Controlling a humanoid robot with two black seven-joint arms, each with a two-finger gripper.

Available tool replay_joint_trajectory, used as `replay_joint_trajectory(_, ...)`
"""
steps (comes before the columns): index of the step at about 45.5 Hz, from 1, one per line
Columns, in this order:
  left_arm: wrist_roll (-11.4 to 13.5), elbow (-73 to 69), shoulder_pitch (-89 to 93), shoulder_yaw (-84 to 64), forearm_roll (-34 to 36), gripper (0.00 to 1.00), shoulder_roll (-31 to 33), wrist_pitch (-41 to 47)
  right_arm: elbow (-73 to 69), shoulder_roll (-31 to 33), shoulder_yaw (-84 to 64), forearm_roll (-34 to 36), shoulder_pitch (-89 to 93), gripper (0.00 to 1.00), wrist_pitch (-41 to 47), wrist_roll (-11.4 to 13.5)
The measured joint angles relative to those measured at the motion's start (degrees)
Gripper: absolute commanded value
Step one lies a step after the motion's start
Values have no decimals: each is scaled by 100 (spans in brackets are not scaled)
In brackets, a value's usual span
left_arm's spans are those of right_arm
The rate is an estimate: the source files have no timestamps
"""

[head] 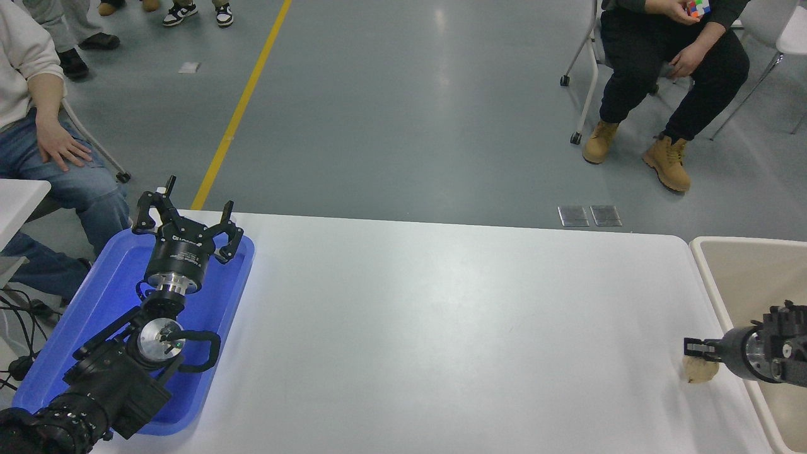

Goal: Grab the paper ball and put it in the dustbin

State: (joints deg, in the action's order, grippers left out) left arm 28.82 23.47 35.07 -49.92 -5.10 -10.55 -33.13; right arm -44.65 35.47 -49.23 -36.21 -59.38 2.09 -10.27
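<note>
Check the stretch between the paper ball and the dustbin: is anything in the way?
Nothing visible. The paper ball is at the right gripper, close to the dustbin, with only bare table and the bin's rim between.

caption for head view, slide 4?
Right gripper on the paper ball beside the dustbin; left gripper parked over blue tray.

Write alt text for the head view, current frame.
The right claw reaches in from the right edge and sits over a tan paper ball near the white table's right end, beside the beige dustbin. The left claw, fingers spread, is parked over a blue tray at lower left. Two seated people are on the grey floor beyond.
</note>
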Motion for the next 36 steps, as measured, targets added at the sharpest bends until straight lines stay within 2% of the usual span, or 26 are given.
replay_joint_trajectory(18,-5,9,1,0,1,100,0,0,-961,519,-357,-214,-1039,0,87,-98)
replay_joint_trajectory(36,2,9,1,0,1,100,0,0,-2526,897,-1442,-208,-3610,0,667,-107)
